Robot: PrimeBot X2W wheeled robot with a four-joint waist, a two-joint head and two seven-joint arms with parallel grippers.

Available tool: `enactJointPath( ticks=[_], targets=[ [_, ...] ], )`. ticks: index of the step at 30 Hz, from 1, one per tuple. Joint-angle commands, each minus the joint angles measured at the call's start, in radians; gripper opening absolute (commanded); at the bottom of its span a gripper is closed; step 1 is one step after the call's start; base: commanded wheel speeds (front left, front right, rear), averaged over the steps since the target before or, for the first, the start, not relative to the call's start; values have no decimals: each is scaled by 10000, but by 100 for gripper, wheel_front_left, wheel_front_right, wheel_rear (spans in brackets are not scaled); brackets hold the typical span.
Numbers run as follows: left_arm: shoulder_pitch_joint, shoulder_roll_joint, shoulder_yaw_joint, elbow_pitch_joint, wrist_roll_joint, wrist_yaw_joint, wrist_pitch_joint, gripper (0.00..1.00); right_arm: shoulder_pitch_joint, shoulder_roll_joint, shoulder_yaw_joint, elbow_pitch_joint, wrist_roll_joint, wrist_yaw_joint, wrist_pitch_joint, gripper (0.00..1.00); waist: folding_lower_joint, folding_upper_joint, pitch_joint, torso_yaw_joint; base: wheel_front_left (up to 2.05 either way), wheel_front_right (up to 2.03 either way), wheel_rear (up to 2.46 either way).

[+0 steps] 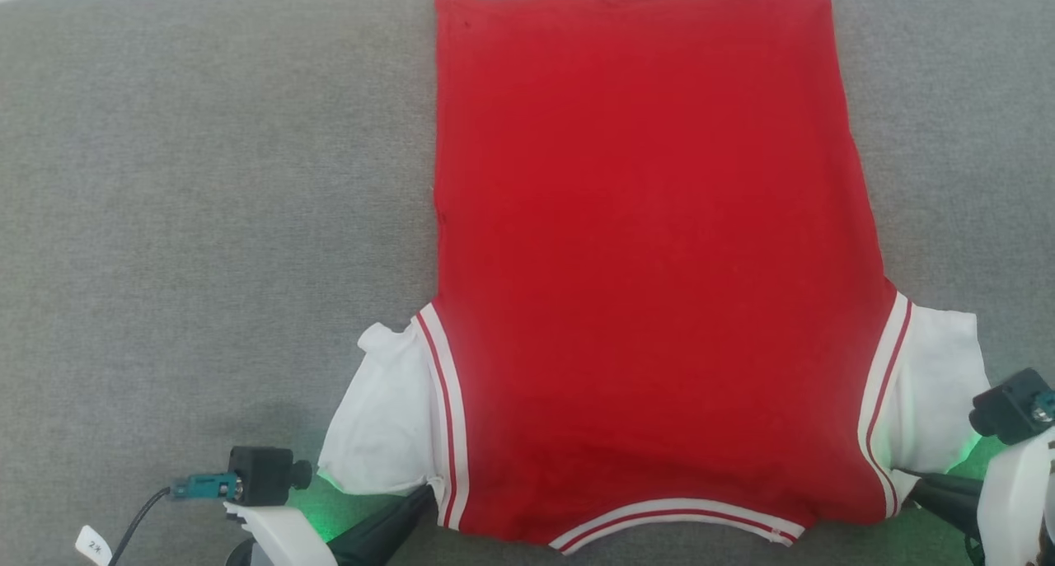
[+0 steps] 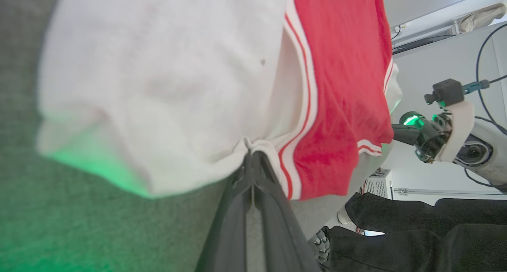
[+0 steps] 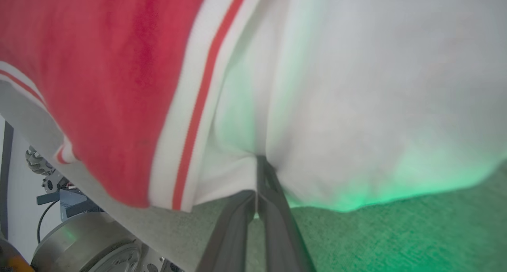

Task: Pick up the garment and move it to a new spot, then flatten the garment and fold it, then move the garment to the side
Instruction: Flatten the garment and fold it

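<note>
Red jersey (image 1: 651, 261) lies flat, plain side up, on grey cloth (image 1: 206, 220). Left gripper (image 1: 429, 490) and right gripper (image 1: 907, 477) each pinch its white sleeve edges; cable tag (image 1: 92, 544) unreadable.

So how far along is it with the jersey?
Done: the garment lies spread flat on the gray surface. In hand: the left gripper and the right gripper each pinch its near edge at the white fabric. Left: folding it, then moving it aside.
</note>
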Motion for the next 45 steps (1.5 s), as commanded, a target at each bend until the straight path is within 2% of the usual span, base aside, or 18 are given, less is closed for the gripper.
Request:
enactJointPath(
  ticks=[1,3,5,7,11,14,17,21,25,32,37,41,42,43,44,45],
  targets=[
    [-274,-404,-12,344,136,34,-34,0,17,401,163,555,-424,-334,70,100,0,-1,58,-69,0,0,0],
    [-302,-436,0,364,178,22,-108,0,-62,163,-147,455,-591,-345,-18,100,0,-1,112,-119,0,0,0],
    [-330,-432,3,293,204,5,-179,0,-84,-340,-650,149,-561,-382,-81,100,0,-1,163,-126,0,0,0],
    [-346,-411,0,171,327,0,-271,0,21,-984,-1230,-639,-150,-382,-89,100,0,-1,236,-85,0,0,0],
    [-541,-477,-4,-194,644,-12,-395,0,435,-2508,-2336,-2579,860,-176,126,100,0,-1,471,99,0,0,0],
    [-830,-673,-28,-433,906,1,-405,0,183,-3579,-3326,-3154,1498,-181,401,100,0,-1,704,385,0,0,0],
    [-1152,-963,-75,-547,1141,10,-348,0,-524,-3885,-4088,-3076,1830,-181,861,100,0,-1,1001,762,0,0,0],
    [-1570,-1417,-182,-528,1421,-10,-245,0,-1922,-3625,-4698,-2299,1662,-181,1932,100,0,-1,1477,1378,0,0,0],
    [-2000,-1951,-326,-294,1546,-43,-189,0,-4191,-2442,-4773,-829,626,-179,3475,100,0,-1,2034,1995,0,0,0],
    [-2513,-2531,-557,79,1746,-13,-241,0,-8093,-118,-4001,1997,-1824,-179,6396,100,0,-1,2899,2643,0,0,0],
    [-2808,-2782,-753,169,1779,26,-346,0,-9775,858,-3625,3869,-3635,-181,7190,100,0,-1,3332,2841,0,0,0],
    [-2952,-2860,-847,258,1715,47,-409,0,-10109,1322,-3486,4799,-4192,-181,7380,99,0,-1,3396,2843,0,0,0],
    [-3021,-2859,-867,280,1687,56,-444,0,-10175,1495,-3474,4973,-4189,-179,7363,44,0,-1,3393,2823,0,0,0],
    [-3093,-2858,-863,323,1648,57,-475,0,-10238,1624,-3505,5097,-4181,-178,7228,15,0,-1,3371,2795,0,0,0],
    [-3145,-2838,-849,383,1613,57,-513,0,-10255,1720,-3544,5209,-4162,-178,7048,0,0,-1,3323,2748,0,0,0],
    [-3188,-2802,-832,439,1584,59,-565,0,-10219,1788,-3547,5291,-4101,-179,6902,0,0,-1,3244,2688,0,0,0]
  ],
)
